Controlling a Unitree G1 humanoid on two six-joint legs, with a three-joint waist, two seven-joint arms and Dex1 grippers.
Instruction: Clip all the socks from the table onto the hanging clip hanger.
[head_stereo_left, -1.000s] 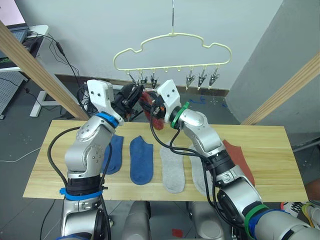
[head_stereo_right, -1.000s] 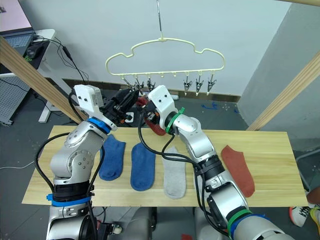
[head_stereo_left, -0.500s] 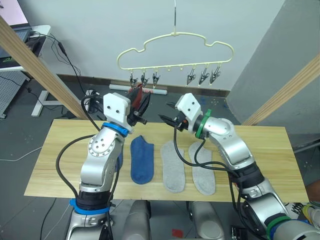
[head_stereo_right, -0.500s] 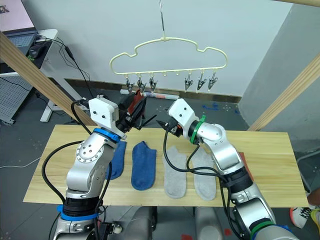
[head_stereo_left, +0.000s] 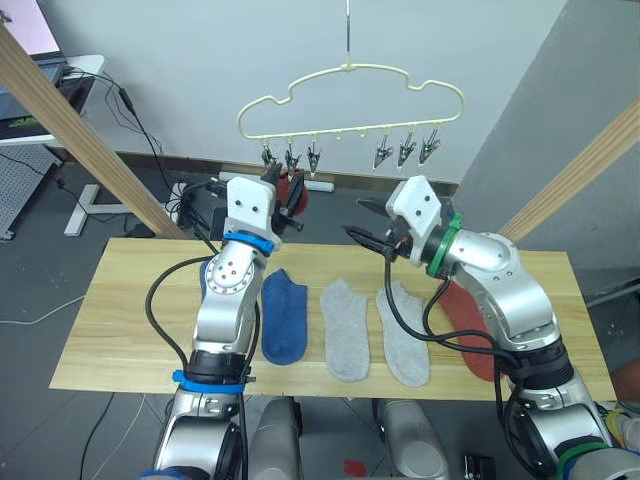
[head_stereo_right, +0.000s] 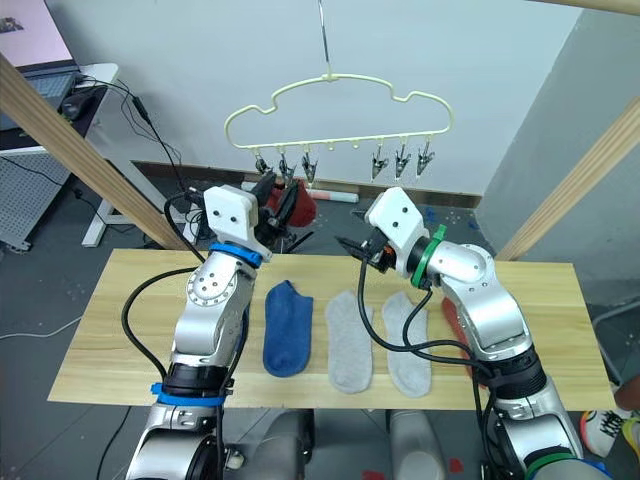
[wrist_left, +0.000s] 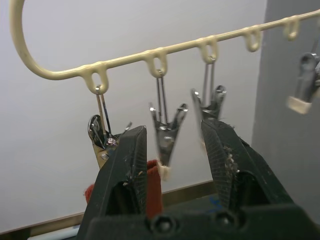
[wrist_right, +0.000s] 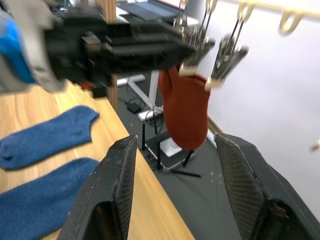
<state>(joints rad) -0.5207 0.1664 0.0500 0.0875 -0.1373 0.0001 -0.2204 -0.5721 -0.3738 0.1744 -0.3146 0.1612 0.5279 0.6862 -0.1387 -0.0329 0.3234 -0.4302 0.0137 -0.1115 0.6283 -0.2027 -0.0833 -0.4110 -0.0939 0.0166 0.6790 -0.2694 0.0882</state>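
On my table (head_stereo_left: 120, 330) I see blue and grey socks (head_stereo_left: 345, 330) lying flat. My right gripper (head_stereo_left: 368, 238) hangs above them, fingers spread, empty. Farther off, my left gripper (wrist_left: 172, 150) sits open around a clip, a rust red sock (wrist_right: 187, 112) dangling from the clip hanger (head_stereo_left: 350, 95).

The pale clip hanger (head_stereo_left: 350, 95) hangs above the far edge of the table (head_stereo_left: 120, 320); a rust red sock (head_stereo_left: 296, 190) dangles from its leftmost clips, with the left gripper (head_stereo_left: 282, 186) raised right at it. The right gripper (head_stereo_left: 366, 232) hovers open over the table, apart from the hanger; two blue socks (head_stereo_left: 283, 317), two grey socks (head_stereo_left: 345, 331) and a second red sock (head_stereo_left: 466, 335) lie flat below.
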